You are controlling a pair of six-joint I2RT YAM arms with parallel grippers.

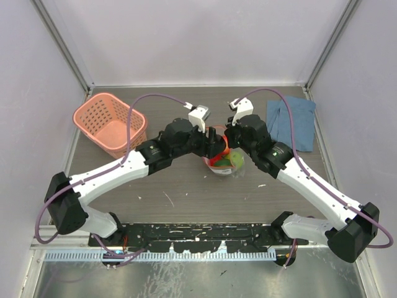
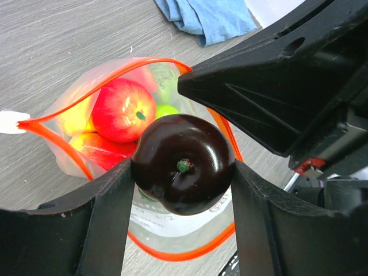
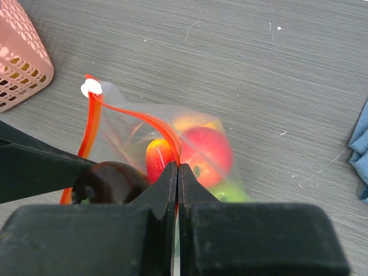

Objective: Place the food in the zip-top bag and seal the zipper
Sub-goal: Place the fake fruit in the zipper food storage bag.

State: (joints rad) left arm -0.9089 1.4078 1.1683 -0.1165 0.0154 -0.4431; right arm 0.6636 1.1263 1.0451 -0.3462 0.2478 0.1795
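The clear zip-top bag lies mid-table with its mouth gaping. Its orange-red zipper runs round the opening, and the white slider sits at one end. Red, yellow and green food lies inside. My left gripper is shut on a dark glossy toy fruit right over the mouth. My right gripper is shut on the zipper edge and holds that side of the mouth up.
A pink lattice basket stands at the back left. A folded blue cloth lies at the back right. The two arms meet close together over the bag.
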